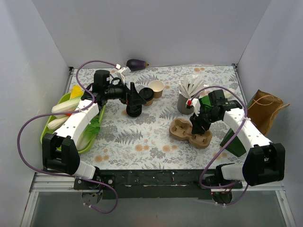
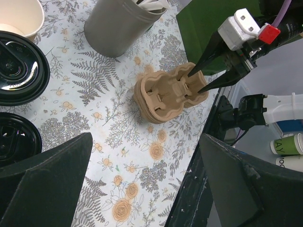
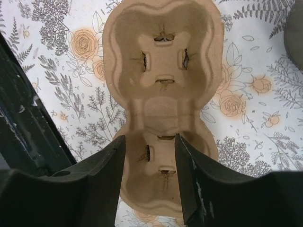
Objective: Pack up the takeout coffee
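Two hands share this job, and the left hand (image 1: pixel 134 98) is much the nearer to the takeout coffee (image 1: pixel 146 94). The coffee stands upright on the surface (image 1: pixel 142 137), lid on top. It is just beside that hand's tips, outside one finger rather than between the two. The left hand gapes as wide as it goes and holds nothing. A stack of lids (image 2: pixel 12 142) lies on the same side, closer to its wrist, and a lidless cup (image 1: pixel 156 88) stands just beyond the coffee. Straight ahead of the left hand, well apart, lies the cup carrier (image 1: pixel 191 133), its long axis running away from the right hand (image 3: pixel 149 139). That hand hangs low over the carrier's near well, its jaws partly parted astride the well's middle. I cannot tell whether they touch the pulp. The left hand probably must swing sideways to bracket the cup before carrying it across to a well.
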You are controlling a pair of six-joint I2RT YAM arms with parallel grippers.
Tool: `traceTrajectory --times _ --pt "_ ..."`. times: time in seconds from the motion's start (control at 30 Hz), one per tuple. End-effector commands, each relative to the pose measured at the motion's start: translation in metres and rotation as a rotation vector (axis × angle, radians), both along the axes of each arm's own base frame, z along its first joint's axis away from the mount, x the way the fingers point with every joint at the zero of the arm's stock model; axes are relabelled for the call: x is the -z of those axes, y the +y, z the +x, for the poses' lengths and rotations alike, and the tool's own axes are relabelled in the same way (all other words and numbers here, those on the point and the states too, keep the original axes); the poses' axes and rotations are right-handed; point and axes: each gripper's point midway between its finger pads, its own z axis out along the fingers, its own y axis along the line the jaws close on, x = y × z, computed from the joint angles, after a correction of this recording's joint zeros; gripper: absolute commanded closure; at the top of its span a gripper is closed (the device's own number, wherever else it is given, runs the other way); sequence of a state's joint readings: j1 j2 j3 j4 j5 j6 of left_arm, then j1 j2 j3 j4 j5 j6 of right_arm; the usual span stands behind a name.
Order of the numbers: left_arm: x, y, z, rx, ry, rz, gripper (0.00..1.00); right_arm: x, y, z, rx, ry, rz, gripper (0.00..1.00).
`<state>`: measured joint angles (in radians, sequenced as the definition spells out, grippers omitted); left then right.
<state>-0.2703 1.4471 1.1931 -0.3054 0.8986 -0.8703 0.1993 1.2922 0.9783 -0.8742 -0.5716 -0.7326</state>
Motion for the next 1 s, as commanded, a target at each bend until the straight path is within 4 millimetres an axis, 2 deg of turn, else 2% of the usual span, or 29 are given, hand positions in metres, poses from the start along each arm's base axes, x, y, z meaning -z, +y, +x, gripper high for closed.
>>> traceTrajectory --times 0.0,0.33,0.67,0.97 --pt "-0.015 0.003 -0.005 0.001 -0.064 -0.01 0.02 -0.008 0.011 0.019 -0.035 -0.083 -0.035 0.46" --pt "-0.014 0.006 -0.008 -0.006 -0.075 0.003 0.02 0.008 0.016 0.031 -0.013 -0.105 -0.132 0.44" --pt "-0.012 0.007 -0.006 -0.009 -0.074 0.005 0.02 0.02 0.024 0.023 -0.051 -0.082 -0.147 0.41" --pt "-0.01 0.008 -0.005 -0.014 -0.068 0.005 0.02 0.03 0.02 0.025 -0.04 -0.067 -0.185 0.4"
